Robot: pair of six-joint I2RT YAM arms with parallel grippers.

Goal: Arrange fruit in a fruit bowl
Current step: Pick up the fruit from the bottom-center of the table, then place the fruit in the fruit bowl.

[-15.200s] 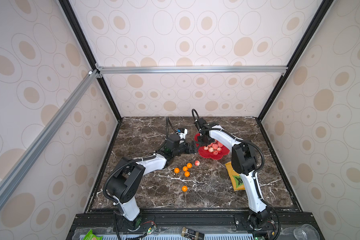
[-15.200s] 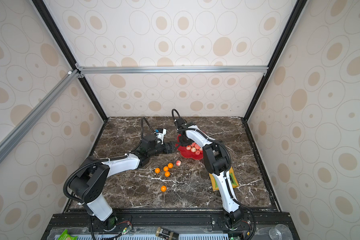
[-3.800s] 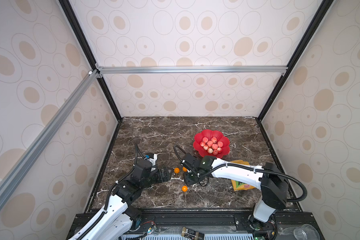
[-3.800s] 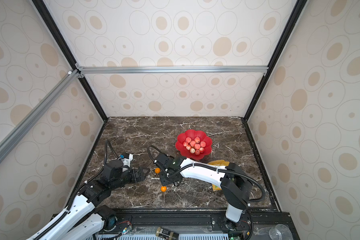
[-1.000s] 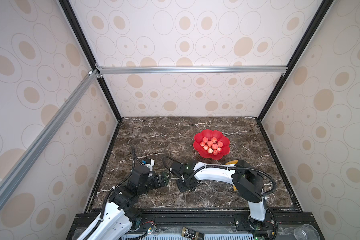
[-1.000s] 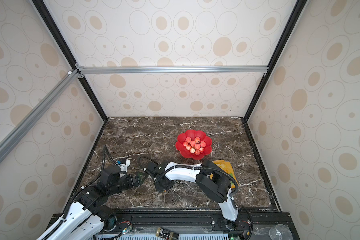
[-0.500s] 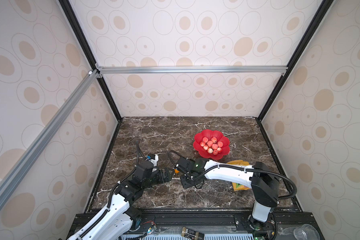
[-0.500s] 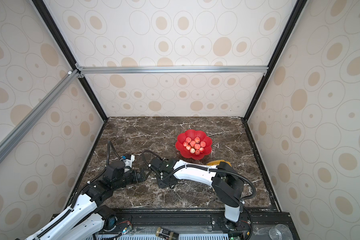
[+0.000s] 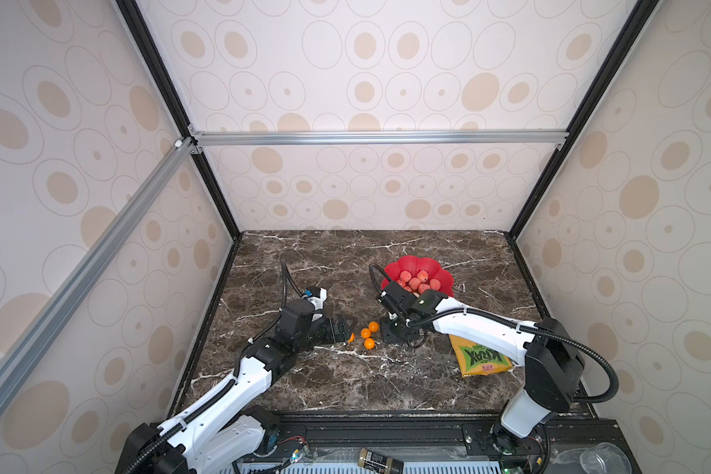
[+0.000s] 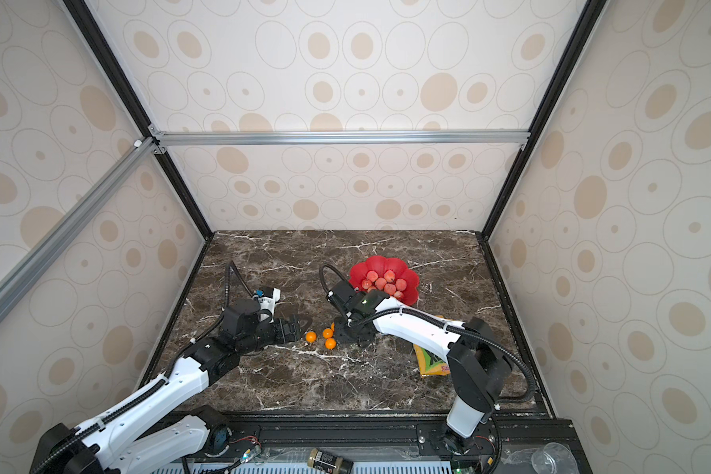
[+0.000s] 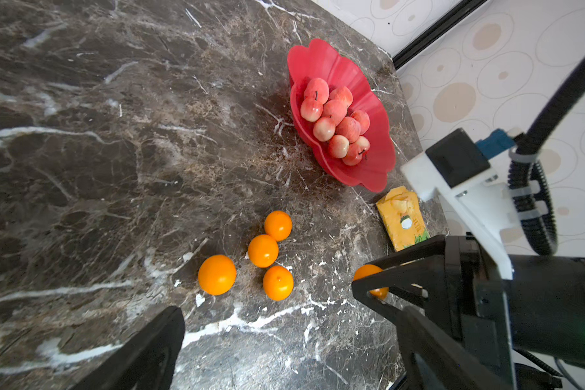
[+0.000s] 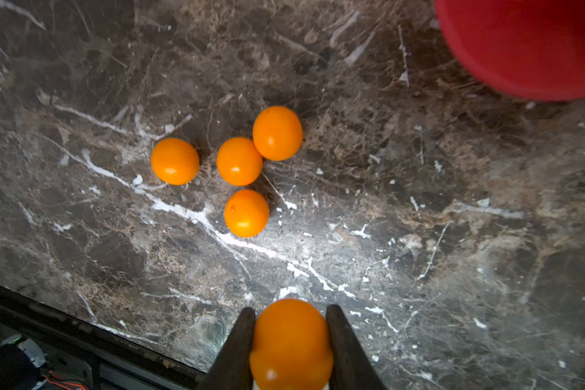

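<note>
Noted right hand point(image 12: 289, 314) clenched on one orange point(image 12: 291, 347), close to the bench point(image 9: 304, 254). Noted left hand point(image 9: 344, 329) released, fingers point(image 11: 152, 344) spread wide, gripping nothing. Counted four loose oranges point(image 12: 238, 162) on the bench between the two hands, two of them touching. Located red bowl point(image 9: 417, 262) just beyond the right hand, pink fruit point(image 11: 335, 121) heaped inside. Logged yellow bag point(image 9: 481, 357) flat on the bench, partly under the right arm.
</note>
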